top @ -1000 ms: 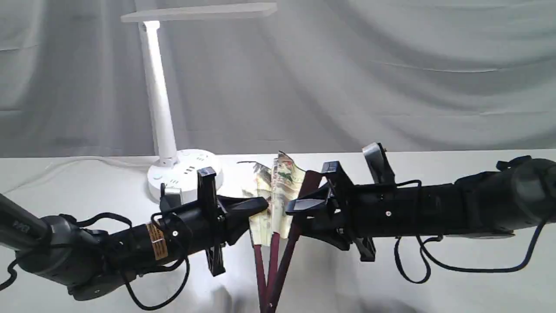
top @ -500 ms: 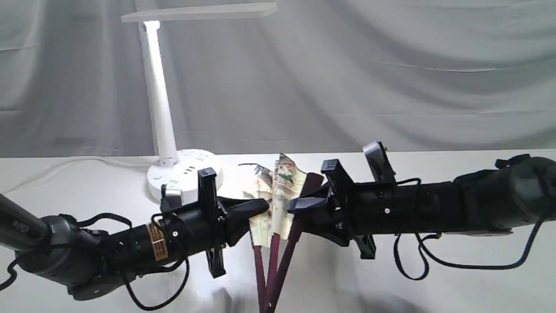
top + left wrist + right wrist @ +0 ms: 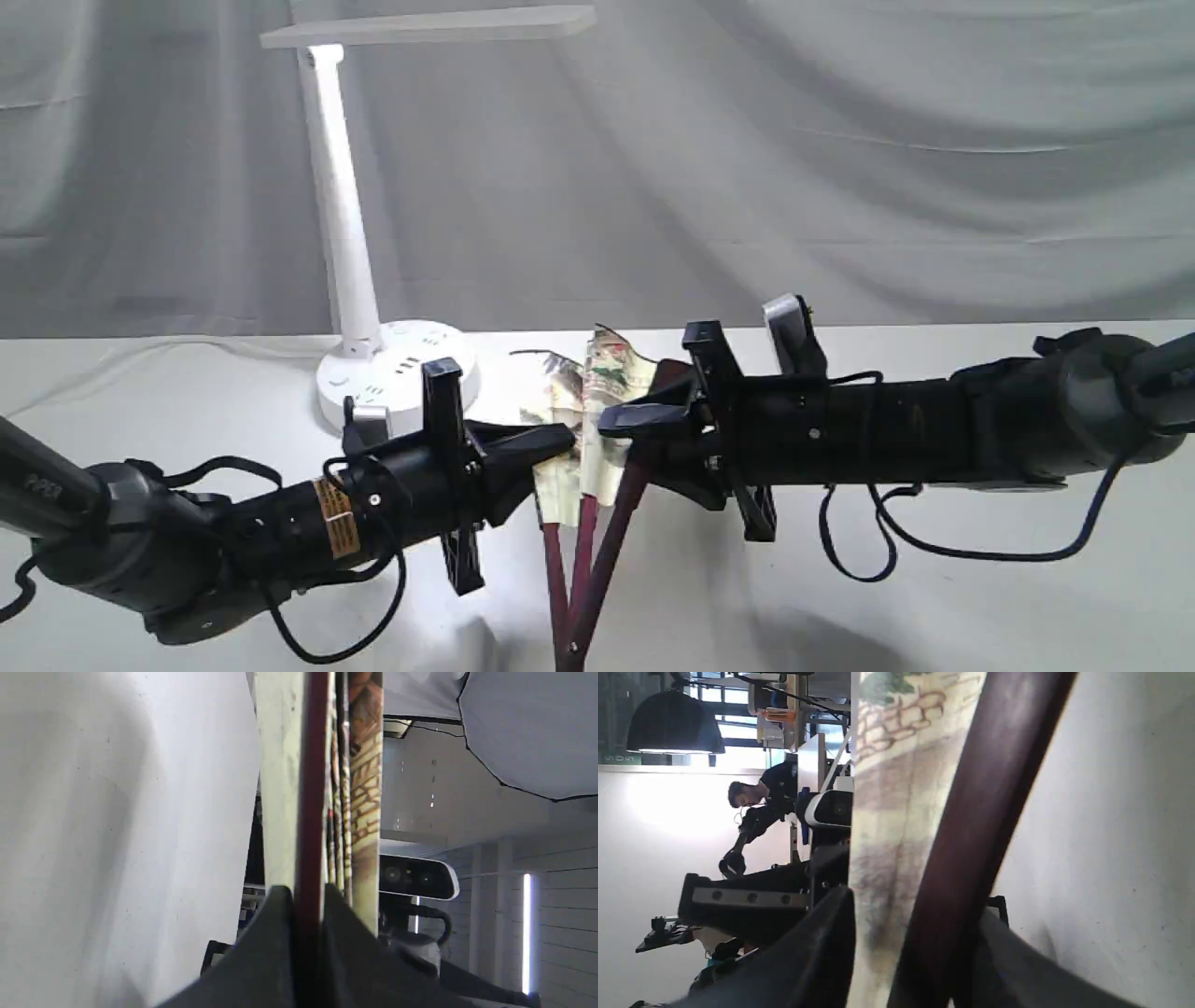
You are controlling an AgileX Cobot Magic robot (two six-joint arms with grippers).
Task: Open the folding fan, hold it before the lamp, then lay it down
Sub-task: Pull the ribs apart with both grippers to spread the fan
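**Two grippers meet at a partly spread fan**

Both arms reach in from the sides, and the folding fan (image 3: 597,397) stands upright between them above the table (image 3: 980,579). It is only slightly spread, its maroon ribs converging downward. The left gripper (image 3: 558,439) is clenched on one dark rib (image 3: 310,788). The right gripper (image 3: 624,446) brackets the outer rib (image 3: 994,788) and a fold of painted leaf; whether it actually presses on them I cannot tell. The lamp (image 3: 341,215) stands behind the fan, to its left.
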